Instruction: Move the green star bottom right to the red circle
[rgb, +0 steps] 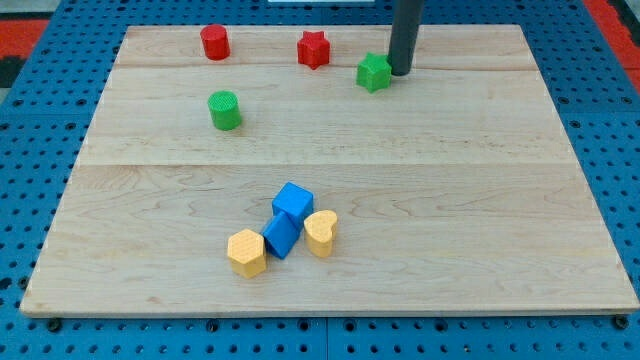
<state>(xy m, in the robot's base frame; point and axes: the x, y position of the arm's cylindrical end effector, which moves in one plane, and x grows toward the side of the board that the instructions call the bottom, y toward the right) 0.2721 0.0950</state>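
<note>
Our tip (402, 72) touching green star (374, 72) on its right side, near surface (480, 200) top edge. No gripper on our rod, so nothing grasped. Red circle (214, 42) well apart at top left; red star (314, 49) between. We judge push barely begun: star needs long leftward travel, ending below-right of circle.

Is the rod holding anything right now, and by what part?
Nothing is held; the rod cannot grip. My tip stands at the green star's right side, touching or nearly so; contact cannot be told.
</note>
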